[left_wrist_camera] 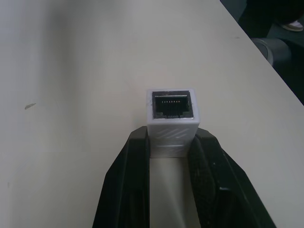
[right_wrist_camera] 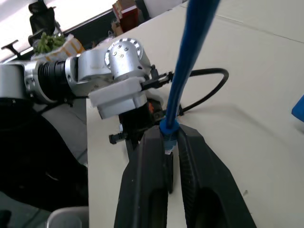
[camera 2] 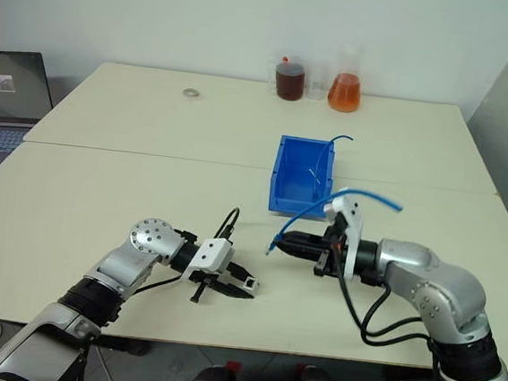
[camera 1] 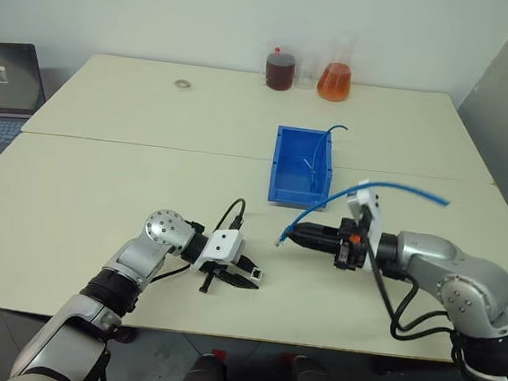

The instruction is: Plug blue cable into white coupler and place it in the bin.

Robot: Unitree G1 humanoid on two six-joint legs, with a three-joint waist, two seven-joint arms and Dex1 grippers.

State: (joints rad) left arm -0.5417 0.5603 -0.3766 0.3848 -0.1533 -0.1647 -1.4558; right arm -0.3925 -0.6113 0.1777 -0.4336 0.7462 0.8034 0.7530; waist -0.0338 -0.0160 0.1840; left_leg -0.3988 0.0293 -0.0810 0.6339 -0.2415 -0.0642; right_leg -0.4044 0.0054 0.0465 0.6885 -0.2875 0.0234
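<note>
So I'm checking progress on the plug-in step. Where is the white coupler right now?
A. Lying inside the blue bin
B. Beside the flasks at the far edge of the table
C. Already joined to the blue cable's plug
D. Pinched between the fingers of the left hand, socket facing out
D: the left wrist view shows the white coupler pinched between the left hand's black fingers, its socket open and nothing plugged into it.

Bin (camera 1: 301, 166) mid-table, flasks (camera 1: 334, 82) behind it, laptop (camera 1: 2, 99) far left, ring (camera 1: 183, 84) back left.
</note>
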